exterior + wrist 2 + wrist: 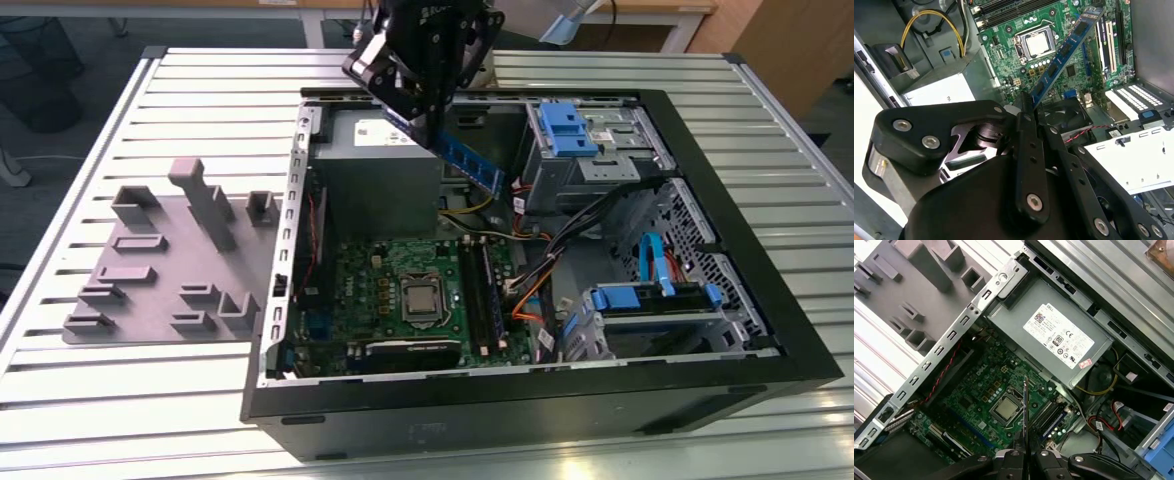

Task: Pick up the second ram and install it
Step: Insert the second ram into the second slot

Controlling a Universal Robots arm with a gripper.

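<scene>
Ram (475, 166): thin, flat, narrow board stick, blue-green with a row of small black chips (1061, 52) along its face; seen edge-on as a dark sliver in the first wrist view (1024, 410). Held near its middle in the hand (430, 118), tilted, one end pointing down into the open case (747, 250), above the motherboard (400, 290) and clear of it. Hand: black, matte, bolted linkage plates with bright screw heads, fingers (1026, 107) closed on the ram near its middle. Motherboard: large, green, densely studded, with a square metal-topped processor (418, 298) at its centre and long dark slots (481, 290) just beside that. Case: black sheet-metal tower lying on its side, lid off, with perforated grey framing, blue plastic drive brackets (567, 130), bundled black and yellow cables (934, 25). Power supply (1054, 335): plain grey metal box with a white label. Tray (167, 260): grey moulded plastic with upright blocks, lying on the ribbed metal table (80, 380) at the exterior view's left, just beside the case.
</scene>
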